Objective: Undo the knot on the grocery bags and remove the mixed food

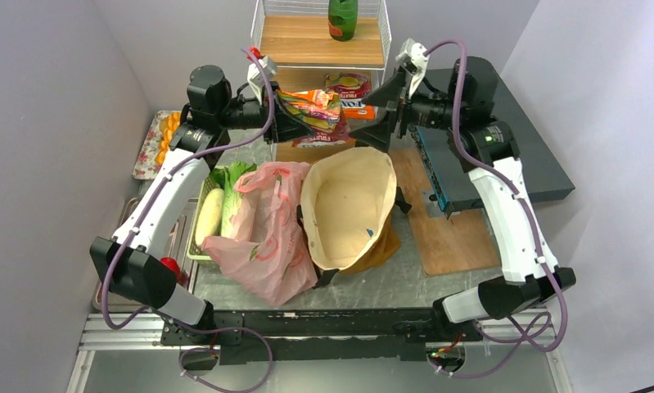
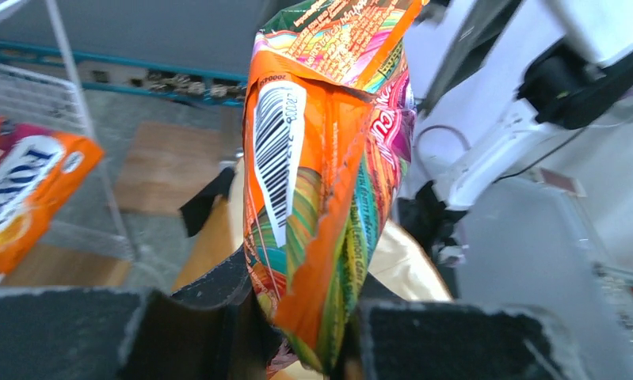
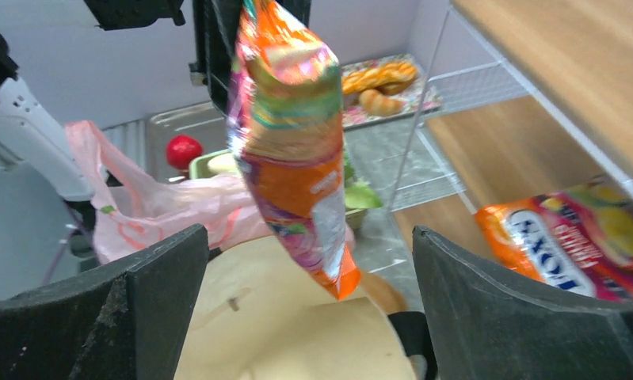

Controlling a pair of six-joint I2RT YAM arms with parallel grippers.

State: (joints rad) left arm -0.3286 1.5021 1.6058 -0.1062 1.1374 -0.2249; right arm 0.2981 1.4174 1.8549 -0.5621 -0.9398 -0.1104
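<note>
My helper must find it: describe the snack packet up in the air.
Find the wire shelf at the far end of the table. Before it, the left gripper pinches an orange snack packet above the tote; the other packet lies on the shelf.
</note>
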